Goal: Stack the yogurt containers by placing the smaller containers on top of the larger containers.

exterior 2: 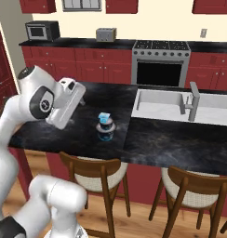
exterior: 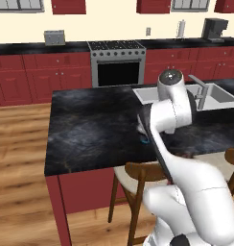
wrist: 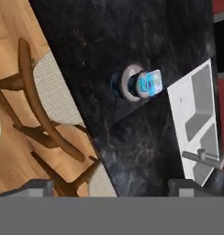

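The yogurt containers stand as one stack on the black island counter [exterior 2: 64, 130]. The widest round cup [exterior 2: 105, 134], dark blue with a pale lid, is at the bottom. The narrower round cup [wrist: 139, 87] sits on its lid, and the tiny light-blue squarish cup [exterior 2: 104, 116] is on top. The hand view looks down on the stack, with the wide lid [wrist: 124, 87] ringing the smaller ones. My gripper [wrist: 113, 187] is open, its fingertips [wrist: 38, 187] far apart, and it is well back from the stack, holding nothing. In the right base view my white hand [exterior 2: 69, 100] hovers left of the stack.
A white sink [exterior 2: 162, 104] with a grey faucet [exterior 2: 193, 100] lies just right of the stack. Two wooden stools [exterior 2: 94, 172] [exterior 2: 199, 186] stand under the counter's near edge. My own arm [exterior: 174, 110] hides most of the stack in the left base view.
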Robot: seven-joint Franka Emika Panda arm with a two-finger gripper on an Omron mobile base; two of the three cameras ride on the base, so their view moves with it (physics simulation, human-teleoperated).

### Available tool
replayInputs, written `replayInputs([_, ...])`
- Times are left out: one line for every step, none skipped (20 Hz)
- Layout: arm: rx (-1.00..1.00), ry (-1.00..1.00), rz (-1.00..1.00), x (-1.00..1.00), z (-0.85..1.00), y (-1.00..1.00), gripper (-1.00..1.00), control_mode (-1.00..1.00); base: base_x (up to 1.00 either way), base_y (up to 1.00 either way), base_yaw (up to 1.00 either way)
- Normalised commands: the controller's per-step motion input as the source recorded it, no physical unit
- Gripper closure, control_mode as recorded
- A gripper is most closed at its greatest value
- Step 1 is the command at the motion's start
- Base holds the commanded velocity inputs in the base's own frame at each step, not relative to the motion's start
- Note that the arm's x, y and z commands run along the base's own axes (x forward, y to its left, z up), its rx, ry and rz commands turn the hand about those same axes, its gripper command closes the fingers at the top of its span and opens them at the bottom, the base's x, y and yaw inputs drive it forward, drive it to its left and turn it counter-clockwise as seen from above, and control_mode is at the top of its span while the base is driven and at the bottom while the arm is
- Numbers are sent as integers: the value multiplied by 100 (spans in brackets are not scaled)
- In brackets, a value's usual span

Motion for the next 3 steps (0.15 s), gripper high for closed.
replayInputs([0, 1, 0, -69, 0, 0, -100, -100, 0, 0, 0])
replayInputs([0, 0, 0, -59, -4, 0, -100, -100, 0, 0, 0])
replayInputs([0, 0, 0, -55, -11, 0, -100, -100, 0, 0, 0])
